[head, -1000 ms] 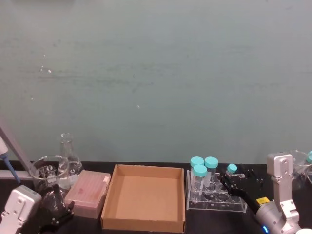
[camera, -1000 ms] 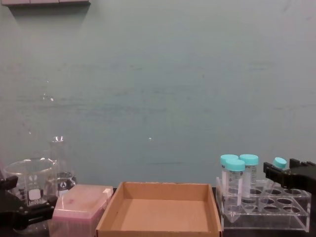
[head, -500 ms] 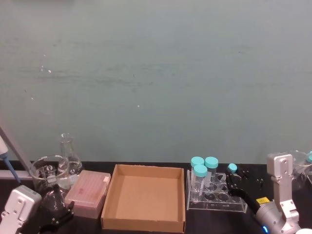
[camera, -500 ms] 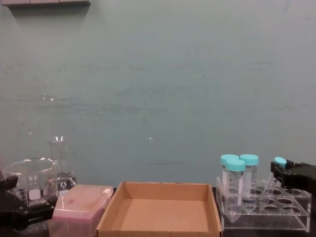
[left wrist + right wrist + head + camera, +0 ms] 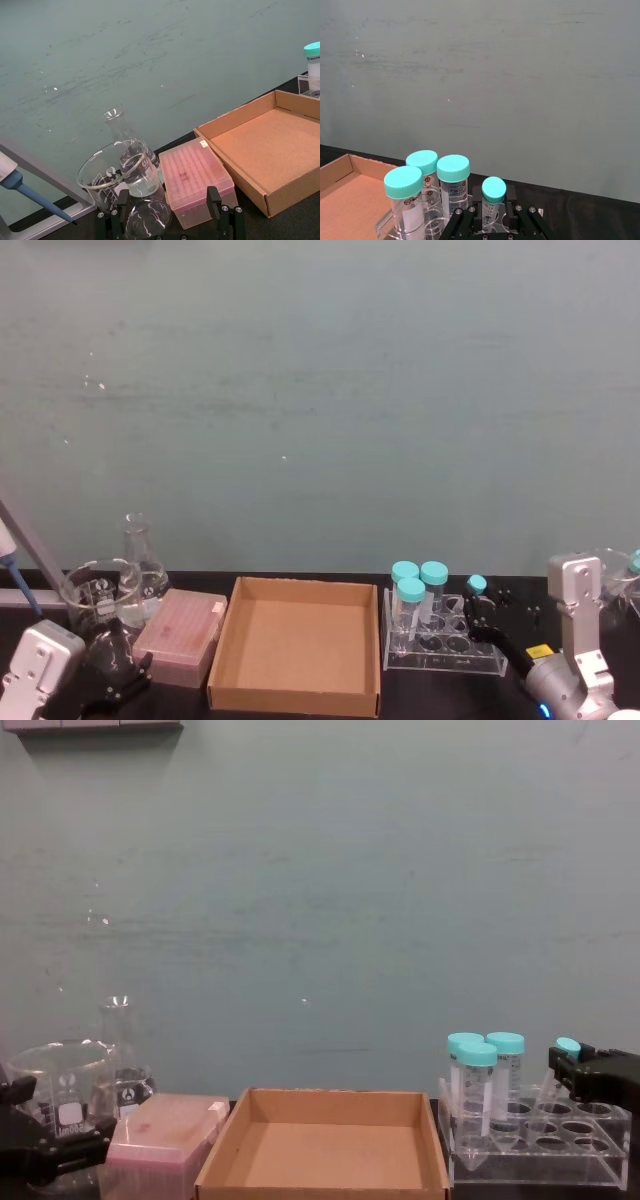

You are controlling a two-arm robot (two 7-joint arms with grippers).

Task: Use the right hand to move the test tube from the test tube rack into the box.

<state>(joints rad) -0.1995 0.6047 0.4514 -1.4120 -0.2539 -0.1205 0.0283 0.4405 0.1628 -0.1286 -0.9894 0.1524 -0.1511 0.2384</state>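
My right gripper point(image 5: 494, 211) sits at the test tube rack's point(image 5: 445, 650) back right corner, bracketing the small-capped test tube point(image 5: 494, 191) standing there; it grips the tube. The cardboard box point(image 5: 295, 645) lies just left of the rack. My left gripper point(image 5: 167, 216) rests spread wide near the tabletop's front left corner

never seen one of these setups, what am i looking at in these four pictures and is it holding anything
It is a two-armed robot. One camera sits on its head, one on its chest, one on each wrist. The right gripper is at the slim test tube, which stands in the clear rack beside three wider tubes; it grips the tube. The left gripper rests open, holding nothing, near a beaker, a flask and a pink box. The cardboard box lies in the middle.
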